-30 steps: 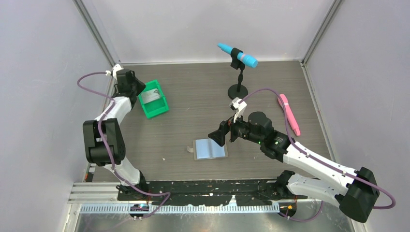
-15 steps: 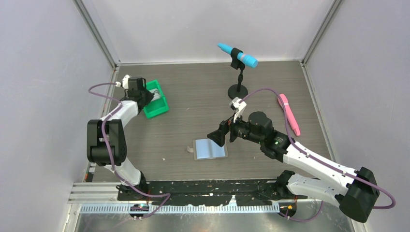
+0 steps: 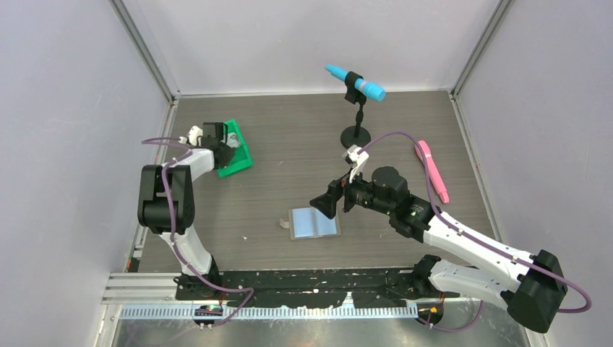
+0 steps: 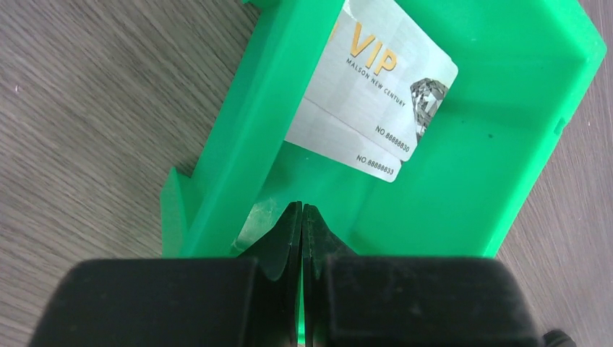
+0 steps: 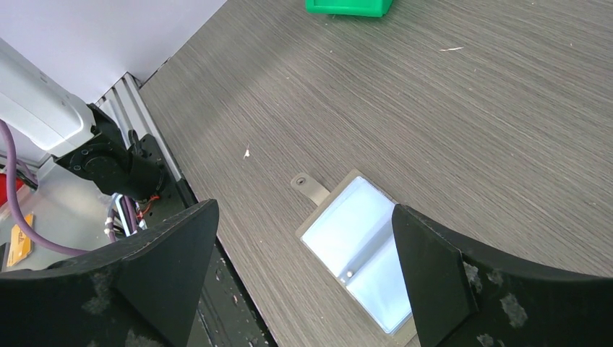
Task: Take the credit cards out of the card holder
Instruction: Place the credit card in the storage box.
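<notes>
Whitish flat plastic credit cards (image 4: pixel 369 108) are lying inside the green plastic bin (image 4: pixel 506 144). The left pincer (image 4: pixel 302 217), pressed together empty just beside its wall, is risking knocking it over, while the right pincer (image 5: pixel 300 217) is standing spread.

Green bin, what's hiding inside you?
The green bin holds two silvery VIP cards, one overlapping the other, by its side wall. The shut left pincer covers the near part of the floor, so anything there is hidden.
</notes>
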Robot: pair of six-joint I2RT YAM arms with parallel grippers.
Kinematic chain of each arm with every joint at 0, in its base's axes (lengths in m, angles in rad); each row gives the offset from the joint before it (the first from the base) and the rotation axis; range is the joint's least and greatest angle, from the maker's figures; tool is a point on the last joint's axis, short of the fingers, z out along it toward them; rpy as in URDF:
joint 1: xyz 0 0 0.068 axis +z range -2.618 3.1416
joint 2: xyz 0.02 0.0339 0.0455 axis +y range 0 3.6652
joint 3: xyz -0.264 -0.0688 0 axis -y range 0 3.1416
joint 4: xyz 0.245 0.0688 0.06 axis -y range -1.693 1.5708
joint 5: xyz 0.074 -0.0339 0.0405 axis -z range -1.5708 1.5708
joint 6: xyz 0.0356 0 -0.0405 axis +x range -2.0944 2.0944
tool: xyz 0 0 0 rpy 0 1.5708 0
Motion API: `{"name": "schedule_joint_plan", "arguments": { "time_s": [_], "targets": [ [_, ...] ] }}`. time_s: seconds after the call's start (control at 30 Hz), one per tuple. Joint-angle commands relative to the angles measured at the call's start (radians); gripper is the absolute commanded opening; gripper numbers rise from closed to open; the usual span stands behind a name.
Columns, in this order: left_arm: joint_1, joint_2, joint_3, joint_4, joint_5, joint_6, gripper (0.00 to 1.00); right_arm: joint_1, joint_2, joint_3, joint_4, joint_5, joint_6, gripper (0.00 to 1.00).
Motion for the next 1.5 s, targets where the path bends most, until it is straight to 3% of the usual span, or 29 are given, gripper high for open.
{"name": "schedule_joint_plan", "arguments": {
  "time_s": [0.0,0.87,1.1,1.27,1.47],
  "targets": [
    [0.0,0.024,0.065,-0.014,-0.054,-0.026,0.0,-0.008,0.001,0.029,0.045,-0.001,-0.019,0.99],
    [-0.004,0.098,0.22,-0.07,-0.112,0.046,0.0,-0.034,-0.033,0.042,0.009,-0.009,-0.031,0.99],
    [-0.026,-0.065,0.156,-0.08,-0.088,0.141,0.0,-0.033,-0.084,0.028,-0.02,0.005,-0.025,0.98],
    [-0.053,-0.227,0.103,-0.102,-0.012,0.257,0.0,-0.033,-0.111,0.05,-0.151,0.055,-0.048,0.99],
    [-0.068,-0.41,0.031,-0.155,0.175,0.363,0.06,-0.033,-0.215,0.035,-0.193,0.113,-0.027,0.99]
  ]
}}
